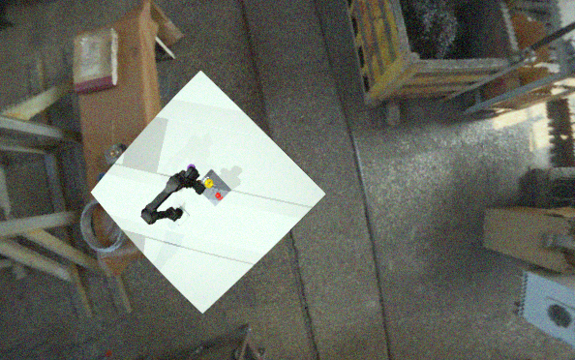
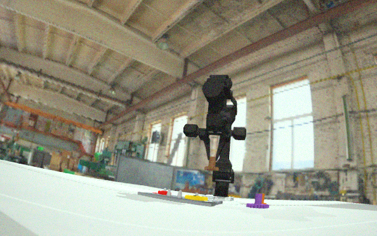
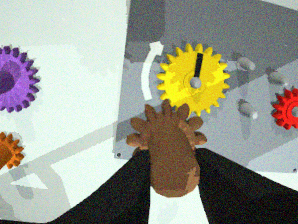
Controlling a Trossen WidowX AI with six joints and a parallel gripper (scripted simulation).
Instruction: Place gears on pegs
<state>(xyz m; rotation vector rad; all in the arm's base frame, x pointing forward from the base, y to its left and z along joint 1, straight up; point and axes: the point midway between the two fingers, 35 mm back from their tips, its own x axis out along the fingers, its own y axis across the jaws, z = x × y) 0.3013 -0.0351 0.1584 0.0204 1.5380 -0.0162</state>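
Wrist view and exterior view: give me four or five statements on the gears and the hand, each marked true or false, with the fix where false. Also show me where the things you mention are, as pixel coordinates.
1. The hand (image 2: 212,158) (image 3: 172,159) is shut on the brown gear (image 2: 212,167) (image 3: 172,130). True.
2. The brown gear sits flat on a peg. False: it is held up in the air, above the level of the board (image 2: 213,203) (image 3: 137,145).
3. The yellow gear (image 1: 209,183) (image 2: 197,198) (image 3: 180,90) carries a black stripe. True.
4. The purple gear (image 2: 257,205) (image 3: 22,82) is on the board. False: it stands on the table, off the board.
5. Three empty pegs show in the wrist view. True.
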